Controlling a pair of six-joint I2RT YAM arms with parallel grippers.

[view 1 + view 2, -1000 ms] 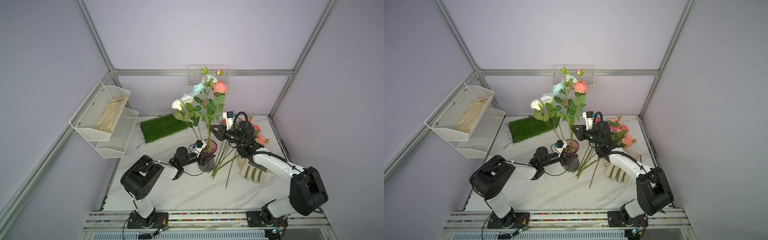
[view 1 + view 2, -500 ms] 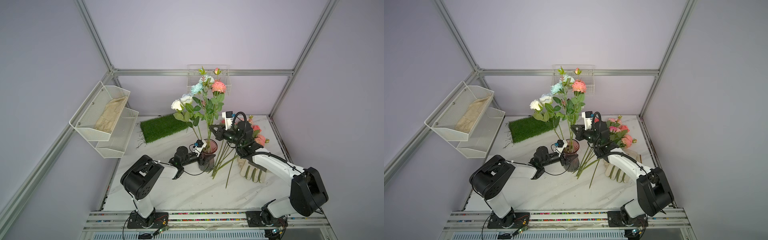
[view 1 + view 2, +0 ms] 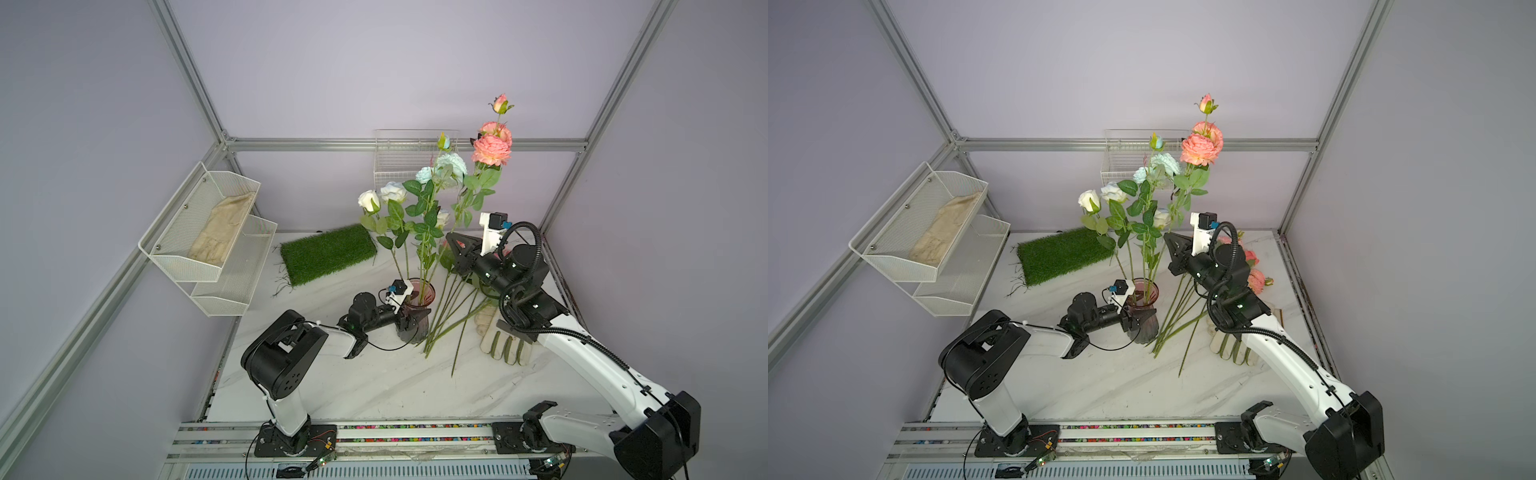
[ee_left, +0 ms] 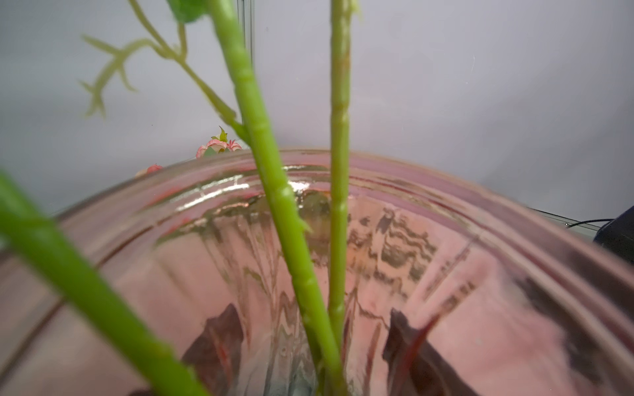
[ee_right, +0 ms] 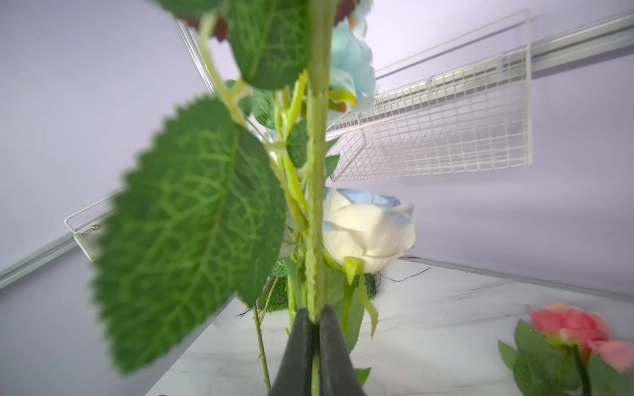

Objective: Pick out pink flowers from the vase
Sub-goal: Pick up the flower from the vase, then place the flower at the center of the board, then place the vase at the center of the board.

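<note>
While the left gripper [image 3: 409, 321] is clenched round the vase [image 3: 427, 297] at its waist (dark fingers [image 4: 219, 343] show through the glass in the left wrist view), the right gripper [image 3: 451, 240] is pinched tight on a green stem [image 5: 315, 205], up and to the right of the vase mouth. In the right wrist view the jaws meet on that stem with almost no gap.

The stem runs up to a pink flower [image 3: 491, 148]: salmon heads plus a bud, topmost of everything in both top views. Can't tell whether its lower end is clear of the vase.

The vase stands upright near mid-table [image 3: 374, 382]. In it are white roses [image 3: 369, 200] leaning left and blue peonies [image 3: 451, 163] in the middle. The left wrist view shows two stems going down the neck and a third crossing, blurred, in front.

Other pink flowers [image 3: 1254, 279] lie flat on the table right of the vase. Their stems fan toward the front and their heads sit at the back right, partly hidden by the right arm. A glove [image 3: 505, 347] lies just right of those stems, under the arm.

- Grass mat [image 3: 328, 253]: back left.
- Wire basket [image 3: 399, 166]: on the back wall.
- Rack [image 3: 183, 249]: on the left wall, with a cloth [image 3: 222, 230] in the upper tray.
</note>
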